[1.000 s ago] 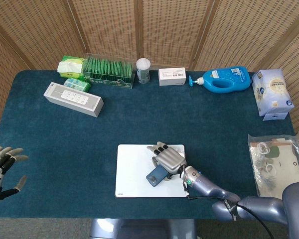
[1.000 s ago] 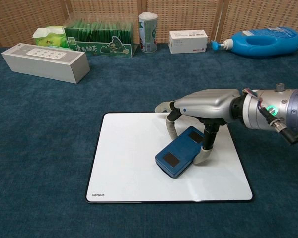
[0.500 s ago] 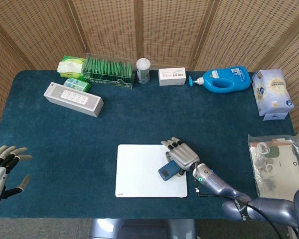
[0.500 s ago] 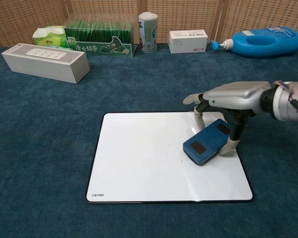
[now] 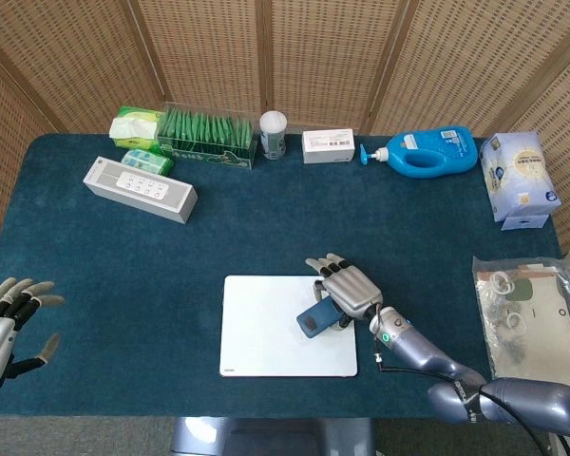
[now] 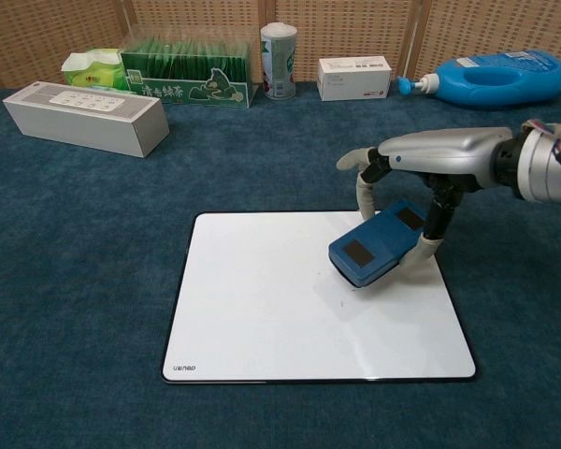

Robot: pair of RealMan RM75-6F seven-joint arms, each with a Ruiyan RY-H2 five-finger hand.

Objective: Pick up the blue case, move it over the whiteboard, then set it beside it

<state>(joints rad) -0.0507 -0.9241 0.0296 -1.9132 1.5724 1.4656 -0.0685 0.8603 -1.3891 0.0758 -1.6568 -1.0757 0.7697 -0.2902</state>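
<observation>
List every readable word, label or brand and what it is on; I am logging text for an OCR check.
"uaneo", roughly, in small grey letters: bottom left corner of the whiteboard.
Large white Chinese characters on the green box: too blurred to read.
Print on the small white box, blue bottle, tissue pack and white canister: too small to read.
Blue case: no text visible.

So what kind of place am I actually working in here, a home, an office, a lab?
Most likely a staged test setup rather than a lived-in room: a table with a blue carpet-like cover, woven folding screens closing off the back, and assorted household goods lined along the far edge, like the blue detergent bottle and tissue pack.
</observation>
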